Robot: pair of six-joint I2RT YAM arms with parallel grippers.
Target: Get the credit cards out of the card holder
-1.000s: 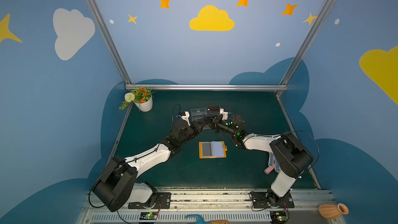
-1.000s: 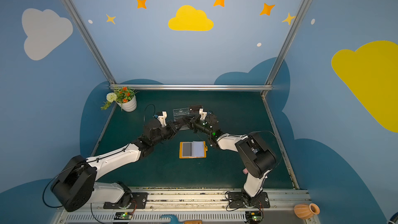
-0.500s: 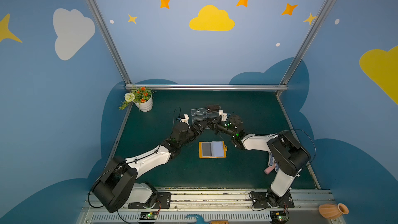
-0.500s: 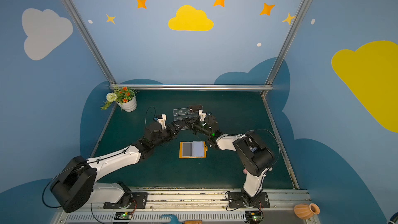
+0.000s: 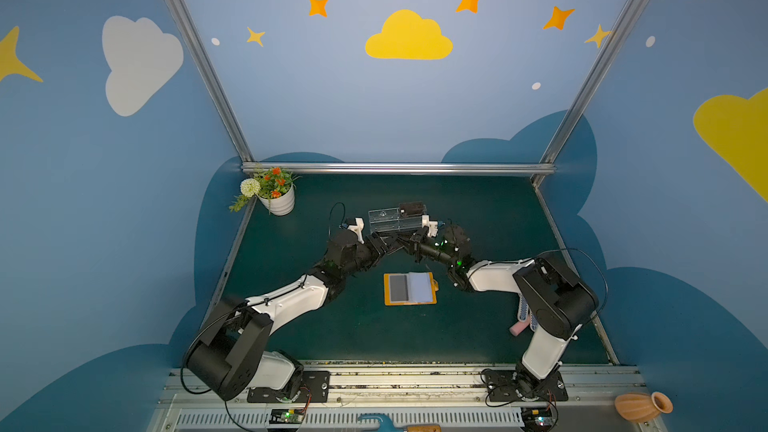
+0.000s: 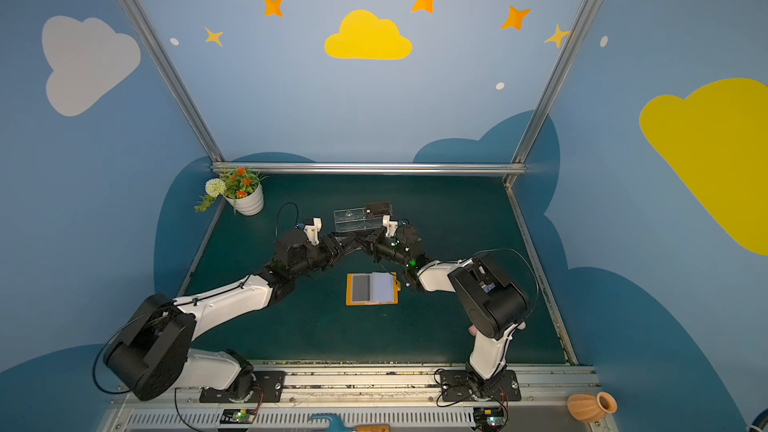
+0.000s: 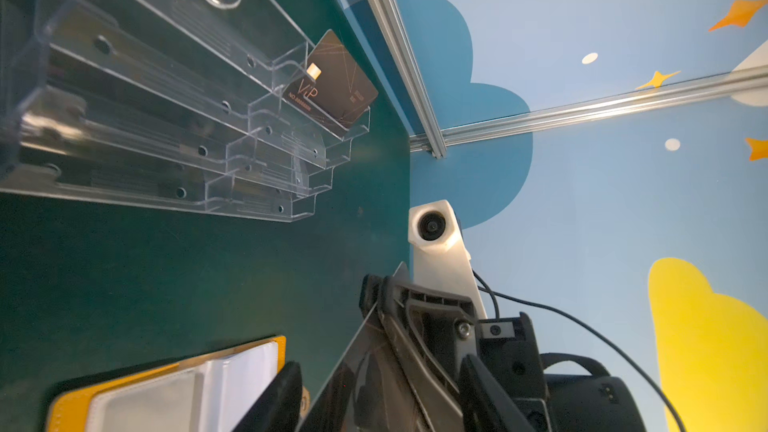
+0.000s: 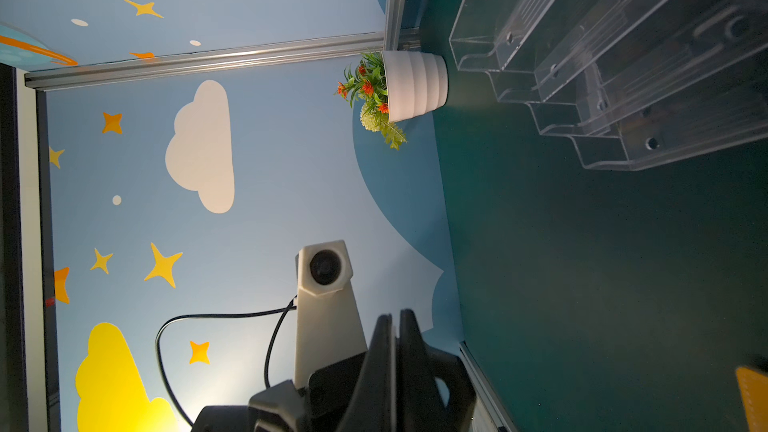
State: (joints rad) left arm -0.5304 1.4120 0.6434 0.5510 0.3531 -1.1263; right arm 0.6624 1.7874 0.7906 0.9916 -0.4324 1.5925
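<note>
Count in sight: two grippers, two dark brown-black plastic credit cards, one card holder, one stand, one plant pot.

Far left, rear corner of the dark green worktop: one white ribbed plant pot with orange and white flowers, well apart from the work.

Left of centre: the left gripper reaches toward the middle, just in front of the stand. In the left wrist view its fingers stand apart, one on each side of a card, clamping nothing.

Centre rear: one clear acrylic tiered stand. One credit card, the racked card, leans in the top tier at the stand's right end.

Centre front: one orange-yellow card holder lies open and flat, clear sleeve pages up, apart from both grippers. Its left page shows a grey panel. Whether that is a card cannot be told.

Right of centre: the right gripper is closed tight on the second credit card, the clamped card, held in front of the stand. The two grippers meet tip to tip and screen the stand's front edge in both top views.

Right edge: one pink item lies partly hidden behind the right arm. Off the worktop, front right: one terracotta vase on its side.
</note>
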